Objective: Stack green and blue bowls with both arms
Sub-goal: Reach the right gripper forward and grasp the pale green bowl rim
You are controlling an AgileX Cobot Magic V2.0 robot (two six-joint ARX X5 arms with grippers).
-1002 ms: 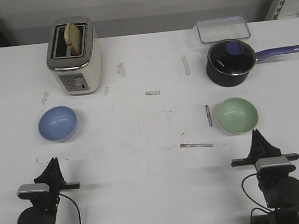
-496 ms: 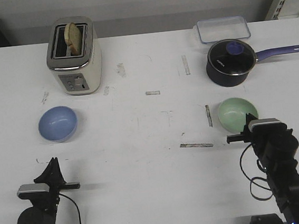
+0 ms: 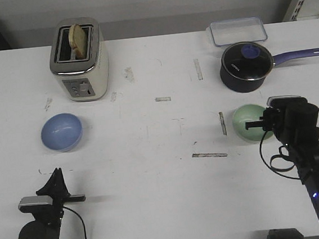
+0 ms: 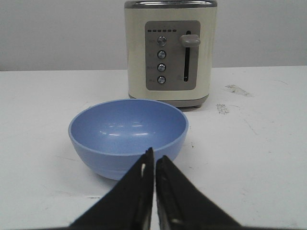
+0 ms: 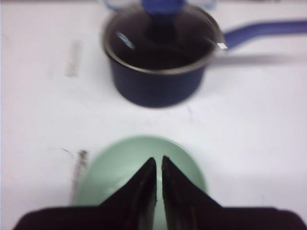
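The light blue bowl [image 3: 62, 131] sits on the white table at the left, in front of the toaster; it also shows in the left wrist view [image 4: 128, 135]. My left gripper [image 3: 56, 176] rests low at the table's near edge, short of the blue bowl, shut and empty [image 4: 154, 158]. The pale green bowl [image 3: 247, 121] sits at the right and shows in the right wrist view [image 5: 124, 167]. My right gripper [image 3: 263, 125] is raised over the green bowl, shut and empty [image 5: 159, 162], and the arm covers the bowl's right side.
A cream toaster [image 3: 78, 59] with bread in its slot stands at the back left. A dark blue saucepan [image 3: 246, 66] with a long handle sits behind the green bowl, and a clear lidded container [image 3: 237, 32] lies behind it. Tape marks dot the table's middle.
My right arm has moved forward from the table's near edge, ending over the green bowl. The left arm and both bowls have not moved.
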